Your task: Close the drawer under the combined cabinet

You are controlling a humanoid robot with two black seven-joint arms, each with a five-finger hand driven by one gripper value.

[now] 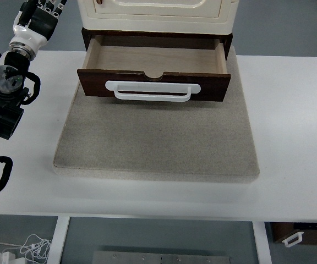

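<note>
Drawer [154, 60] stood pulled open at top centre, white handle [152, 91] facing down-frame; left hand [40, 14] hovered upper left, well apart, finger state unclear

Single steep overhead view, robot's side

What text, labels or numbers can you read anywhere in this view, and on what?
None is readable.
Drawer, its white handle and the cabinet: no print visible.
Dark box below the table: a row of tiny marks along its top edge, too small to read.
Left hand and its arm: no legible marking.
</note>
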